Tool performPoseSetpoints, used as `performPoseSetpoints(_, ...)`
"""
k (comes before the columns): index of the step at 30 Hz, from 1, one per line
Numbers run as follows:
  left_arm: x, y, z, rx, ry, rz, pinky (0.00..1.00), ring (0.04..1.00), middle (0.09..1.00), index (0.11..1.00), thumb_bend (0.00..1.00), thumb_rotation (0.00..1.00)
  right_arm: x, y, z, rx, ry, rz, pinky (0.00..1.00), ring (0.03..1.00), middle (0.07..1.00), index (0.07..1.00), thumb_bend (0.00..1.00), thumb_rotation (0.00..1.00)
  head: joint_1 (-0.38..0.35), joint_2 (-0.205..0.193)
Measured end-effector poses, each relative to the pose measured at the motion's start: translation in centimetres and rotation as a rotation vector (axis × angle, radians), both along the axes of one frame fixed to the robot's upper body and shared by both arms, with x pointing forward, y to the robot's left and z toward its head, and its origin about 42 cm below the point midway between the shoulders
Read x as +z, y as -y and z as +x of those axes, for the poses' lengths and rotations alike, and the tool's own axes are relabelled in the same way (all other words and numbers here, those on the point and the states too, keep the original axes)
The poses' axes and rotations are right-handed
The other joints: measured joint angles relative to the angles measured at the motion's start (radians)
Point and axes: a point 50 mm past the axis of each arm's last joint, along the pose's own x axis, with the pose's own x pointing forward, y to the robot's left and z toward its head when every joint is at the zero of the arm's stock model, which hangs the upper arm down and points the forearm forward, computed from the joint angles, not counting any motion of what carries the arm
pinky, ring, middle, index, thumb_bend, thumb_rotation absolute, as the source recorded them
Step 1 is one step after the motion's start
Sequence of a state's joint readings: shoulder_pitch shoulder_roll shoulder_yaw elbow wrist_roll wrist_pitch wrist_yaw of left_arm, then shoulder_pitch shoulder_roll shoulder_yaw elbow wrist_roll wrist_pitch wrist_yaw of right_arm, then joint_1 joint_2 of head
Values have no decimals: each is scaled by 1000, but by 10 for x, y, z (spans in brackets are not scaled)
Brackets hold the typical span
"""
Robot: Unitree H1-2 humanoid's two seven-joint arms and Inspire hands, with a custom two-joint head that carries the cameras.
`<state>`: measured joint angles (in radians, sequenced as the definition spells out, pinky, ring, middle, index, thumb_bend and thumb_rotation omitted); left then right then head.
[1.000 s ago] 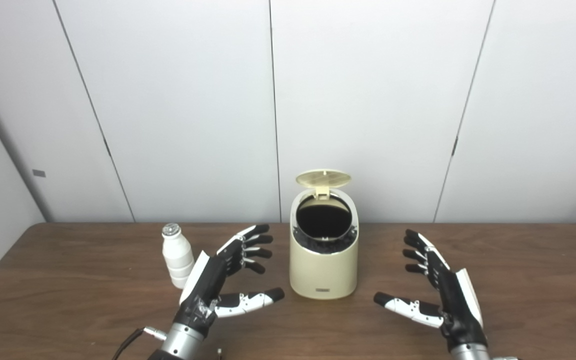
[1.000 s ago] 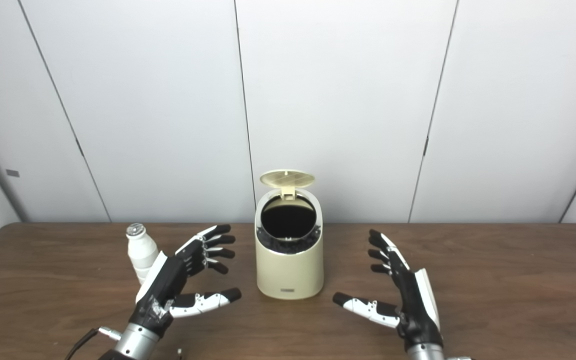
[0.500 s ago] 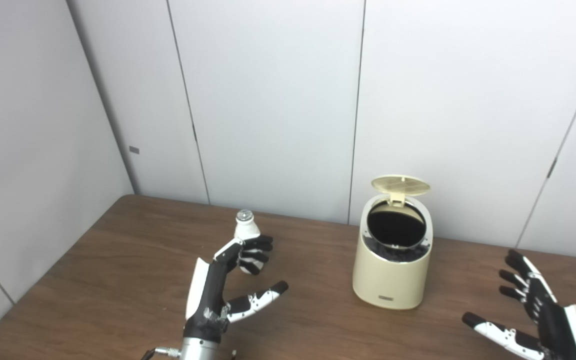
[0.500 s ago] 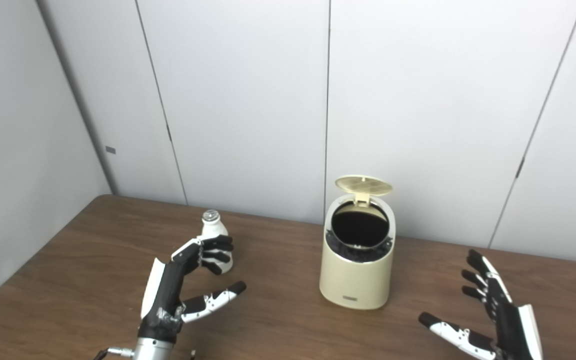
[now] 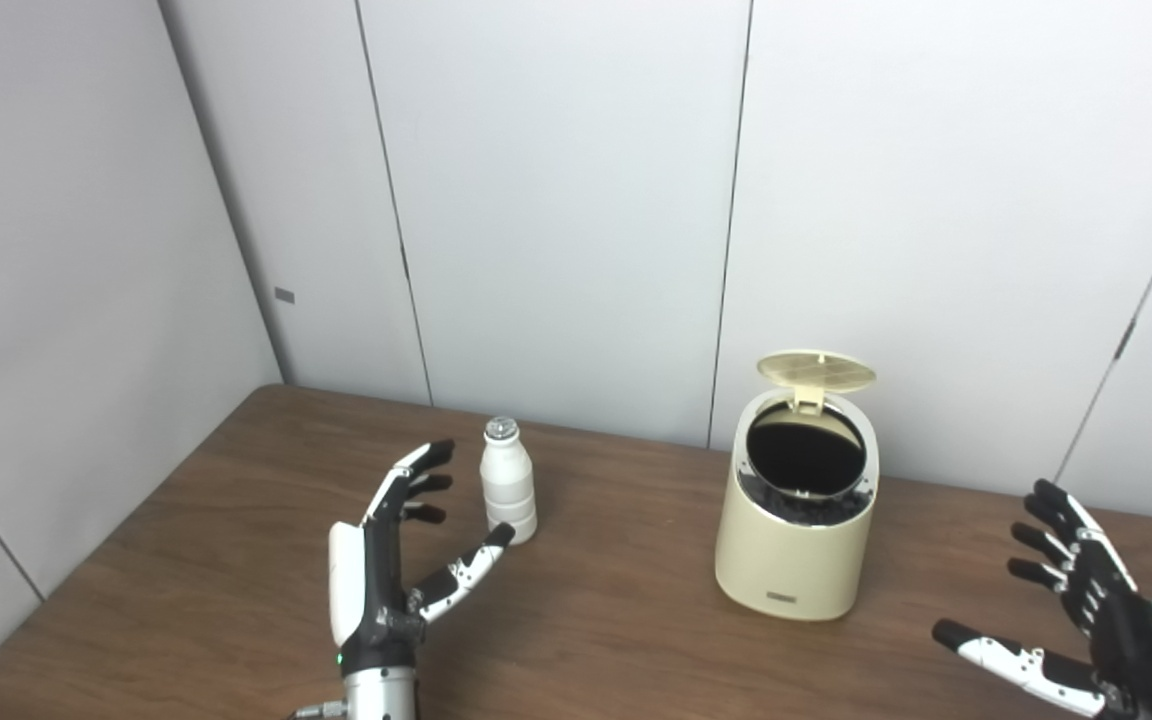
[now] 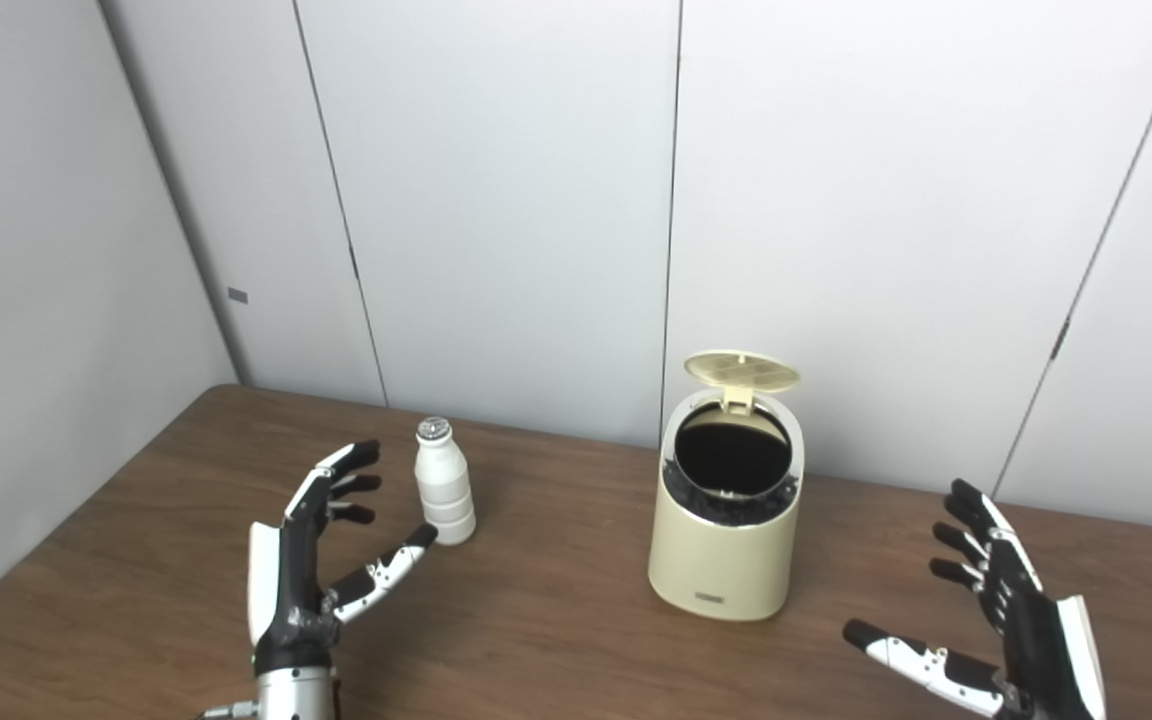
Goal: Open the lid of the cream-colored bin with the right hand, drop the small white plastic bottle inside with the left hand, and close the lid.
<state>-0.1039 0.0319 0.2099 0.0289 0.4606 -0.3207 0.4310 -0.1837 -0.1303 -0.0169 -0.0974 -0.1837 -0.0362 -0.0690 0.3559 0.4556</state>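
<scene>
1. The left hand (image 5: 376,580) has shifted from in front of the small white plastic bottle (image 5: 508,482) to just left of it; fingers spread, holding nothing, thumb tip near the base. The grasp is judged imminent.
2. The right hand (image 5: 1096,625) waits open, well right of the cream-colored bin (image 5: 794,545).
3. The lid (image 5: 816,370) stands raised; the bottle remains upright on the table (image 5: 236,560).

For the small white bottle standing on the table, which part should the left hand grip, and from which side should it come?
Probably the ribbed middle of the small white bottle, below the narrow neck and silver cap. It stands upright, so a sideways wrap suits it. The left hand is open just to its left with the thumb already near the base, and that side is free; the bin, lid up, stands apart on the other side.
</scene>
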Motion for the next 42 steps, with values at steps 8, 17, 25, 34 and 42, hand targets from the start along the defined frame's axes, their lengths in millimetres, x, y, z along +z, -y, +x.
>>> performPoseSetpoints(8,-8,-13,10,27,-89,6,639,815,877,893,721,72,2,0,0,-5,-21,1,747,840,895,897,720,9,5,3)
performPoseSetpoints(17,-10,-15,26,-3,-114,6,651,788,836,854,712,48,5,-1,-1,-5,-8,-24,731,832,889,899,734,0,8,6)
performPoseSetpoints(25,-13,-18,45,-20,-169,16,636,747,766,802,762,65,6,-2,-1,0,-7,-44,718,823,885,899,735,0,0,20)
performPoseSetpoints(34,-16,-14,54,-41,-215,-3,668,749,755,797,761,49,6,-2,-1,-2,-6,-49,714,819,893,891,733,0,-9,23)
performPoseSetpoints(42,-17,-9,71,-37,-233,-2,680,745,753,797,773,77,10,-3,-3,0,9,-46,710,819,894,886,739,26,-15,28)
